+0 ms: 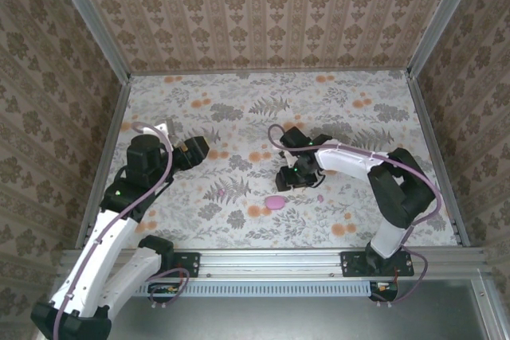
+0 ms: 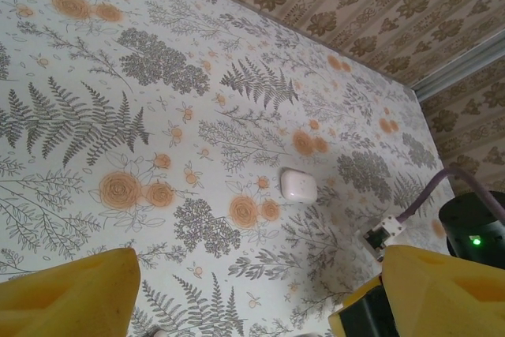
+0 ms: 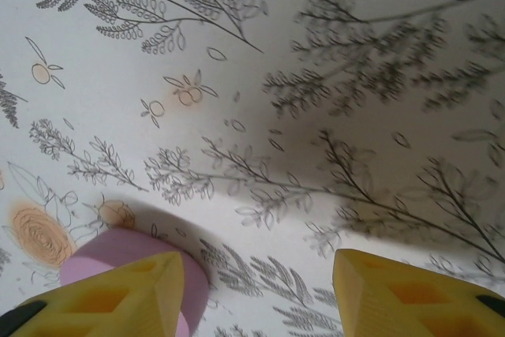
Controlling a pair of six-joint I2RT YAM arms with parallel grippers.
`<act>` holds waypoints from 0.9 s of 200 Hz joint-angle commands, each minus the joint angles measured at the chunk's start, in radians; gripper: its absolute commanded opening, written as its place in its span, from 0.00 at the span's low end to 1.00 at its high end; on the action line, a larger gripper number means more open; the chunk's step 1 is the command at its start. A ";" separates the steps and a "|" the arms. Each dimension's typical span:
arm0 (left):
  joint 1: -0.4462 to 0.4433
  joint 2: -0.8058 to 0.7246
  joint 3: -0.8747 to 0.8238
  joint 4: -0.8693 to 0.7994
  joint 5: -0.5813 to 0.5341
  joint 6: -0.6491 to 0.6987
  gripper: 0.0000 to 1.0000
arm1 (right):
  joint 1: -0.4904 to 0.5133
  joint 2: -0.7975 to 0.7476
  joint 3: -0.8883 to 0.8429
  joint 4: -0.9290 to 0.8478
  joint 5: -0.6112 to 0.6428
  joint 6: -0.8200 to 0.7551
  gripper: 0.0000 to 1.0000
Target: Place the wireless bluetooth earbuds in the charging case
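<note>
The pink charging case point(image 1: 276, 202) lies flat on the floral tablecloth point(image 1: 239, 109), near the front middle. It is a smooth oval pebble that looks closed, with nothing of its inside showing. The right gripper point(image 1: 288, 179) hangs just behind it and tips down toward the cloth. In the right wrist view the two yellow fingers point(image 3: 118, 297) stand apart with cloth and the edge of the pink case showing between them, so the jaws are released and grasp nothing. The pink case point(image 3: 110, 254) sits behind the left-hand finger, showing past its inner side, and is partly hidden by it; whether they touch cannot be told.

A tiny pink earbud point(image 1: 219, 193) rests loose on the cloth to the left of the pink case, outside any case and too small for detail.

The left gripper point(image 1: 195, 150) is held over the left part of the table, well apart from the pink case. Its yellow fingers point(image 2: 71, 293) are spread wide and empty. Beyond them lies a white charging case point(image 2: 298, 185), rounded and apparently shut, alone on the cloth.
</note>
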 commanded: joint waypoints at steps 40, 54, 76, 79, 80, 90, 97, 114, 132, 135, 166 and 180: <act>0.005 0.020 0.014 0.009 0.016 0.000 0.85 | 0.068 0.041 -0.003 -0.085 0.053 -0.074 0.54; 0.004 0.023 0.014 0.012 0.019 -0.001 0.85 | 0.090 0.030 -0.019 -0.090 0.039 -0.076 0.54; 0.004 0.023 0.014 0.014 0.026 -0.001 0.85 | 0.132 0.008 -0.031 -0.106 0.039 -0.056 0.54; 0.004 0.023 0.014 0.013 0.026 -0.003 0.85 | 0.137 0.005 -0.030 -0.110 0.041 -0.052 0.54; 0.004 0.022 0.014 0.013 0.027 -0.003 0.85 | 0.138 0.005 -0.032 -0.111 0.042 -0.050 0.54; 0.004 0.019 0.014 0.011 0.027 -0.004 0.85 | 0.151 0.001 -0.037 -0.121 0.040 -0.041 0.55; 0.004 0.015 0.013 0.008 0.027 -0.004 0.85 | 0.163 -0.003 -0.041 -0.118 0.027 -0.039 0.54; 0.004 0.006 0.005 0.010 0.025 -0.007 0.85 | 0.193 -0.001 -0.038 -0.105 0.010 -0.041 0.55; 0.005 -0.003 0.003 0.009 0.025 -0.012 0.84 | 0.229 0.017 -0.005 -0.127 0.029 -0.044 0.55; 0.004 -0.003 0.004 0.008 0.026 -0.012 0.84 | 0.232 0.017 -0.001 -0.128 0.027 -0.046 0.55; 0.004 -0.018 0.009 -0.010 0.018 -0.006 0.84 | 0.253 0.023 0.018 -0.109 -0.041 -0.067 0.56; 0.004 -0.028 0.008 -0.014 0.016 -0.008 0.84 | 0.261 0.022 0.026 -0.091 -0.066 -0.083 0.58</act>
